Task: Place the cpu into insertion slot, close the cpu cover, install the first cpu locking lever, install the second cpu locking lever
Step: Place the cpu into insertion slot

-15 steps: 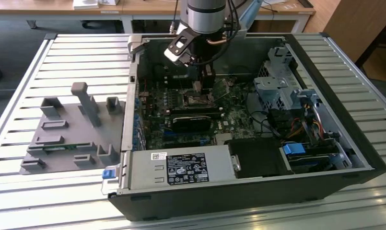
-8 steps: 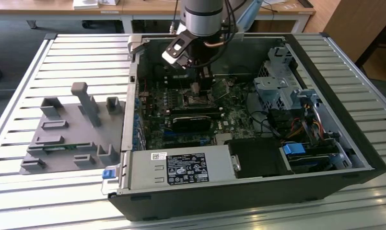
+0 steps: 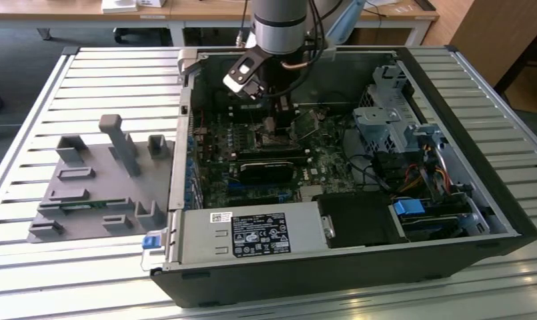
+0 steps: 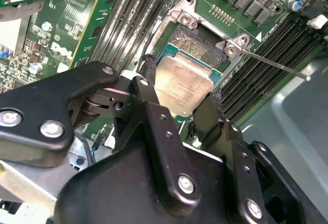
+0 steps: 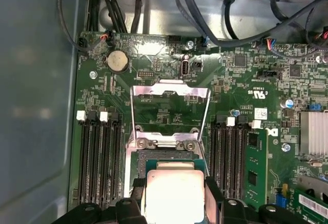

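Cpu [image 4: 184, 83], dull silver-beige face up, pinched on two opposite edges by the black fingers [image 4: 149, 78] of the gripper [image 4: 180, 86], as I see it in both wrist views. It hangs over the near part of the insertion slot [image 4: 200, 47], whose dark centre shows past the chip's far edge; I cannot tell whether chip and slot touch. In the first wrist view the cpu cover [image 5: 171, 86] stands swung up, open, on the far side of the slot, its window framing green motherboard [image 5: 95, 98]. In the second wrist view a thin locking lever [image 4: 271, 62] juts out free from a corner of the slot. Long black memory slots [image 5: 100, 157] run on both sides of the slot. In the exterior view the arm [image 3: 281, 27] reaches down into the open computer case [image 3: 339, 280], which lies on a slatted table [image 3: 117, 73]. A grey fixture [image 3: 99, 180] rests on the table at the exterior view's left, just beside the case.
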You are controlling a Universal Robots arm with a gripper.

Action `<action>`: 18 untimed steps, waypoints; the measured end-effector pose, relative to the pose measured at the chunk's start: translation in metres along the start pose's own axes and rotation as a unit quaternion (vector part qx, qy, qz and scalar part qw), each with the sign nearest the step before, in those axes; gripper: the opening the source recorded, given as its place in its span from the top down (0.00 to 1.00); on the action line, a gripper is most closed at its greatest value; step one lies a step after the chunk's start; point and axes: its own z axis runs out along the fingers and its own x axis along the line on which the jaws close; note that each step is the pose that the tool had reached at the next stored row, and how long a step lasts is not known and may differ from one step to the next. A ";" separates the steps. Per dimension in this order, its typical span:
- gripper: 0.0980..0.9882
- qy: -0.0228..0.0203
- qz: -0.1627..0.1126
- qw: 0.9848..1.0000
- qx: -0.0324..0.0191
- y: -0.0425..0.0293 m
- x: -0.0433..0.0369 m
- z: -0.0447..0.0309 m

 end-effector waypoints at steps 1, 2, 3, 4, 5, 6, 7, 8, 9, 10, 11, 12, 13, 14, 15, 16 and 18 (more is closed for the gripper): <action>0.50 0.000 0.000 1.000 0.000 -0.0006 0.0002 0.0009; 0.50 0.000 0.000 1.000 0.000 -0.0011 0.0005 0.0018; 0.50 0.000 0.000 1.000 0.000 -0.0016 0.0007 0.0029; 0.50 0.000 0.000 1.000 0.000 -0.0020 0.0010 0.0040; 0.50 0.000 0.000 1.000 0.000 -0.0024 0.0012 0.0051; 0.50 0.000 0.000 1.000 0.000 -0.0028 0.0015 0.0062; 0.50 0.000 0.000 1.000 0.000 -0.0030 0.0019 0.0074; 0.50 0.000 0.000 1.000 0.000 -0.0032 0.0023 0.0086; 0.50 0.000 0.000 1.000 0.000 -0.0033 0.0028 0.0097; 0.50 0.000 0.000 1.000 0.000 -0.0033 0.0032 0.0107; 0.50 0.000 0.000 1.000 0.000 -0.0034 0.0035 0.0115; 0.50 0.000 0.000 1.000 0.000 -0.0034 0.0037 0.0124; 0.50 0.000 0.000 1.000 0.000 -0.0034 0.0039 0.0132; 0.50 0.000 0.000 1.000 0.000 -0.0035 0.0040 0.0140; 0.50 0.000 0.000 1.000 0.000 -0.0036 0.0042 0.0148; 0.50 0.000 0.000 1.000 0.000 -0.0036 0.0044 0.0156; 0.50 0.000 0.000 1.000 0.000 -0.0037 0.0046 0.0174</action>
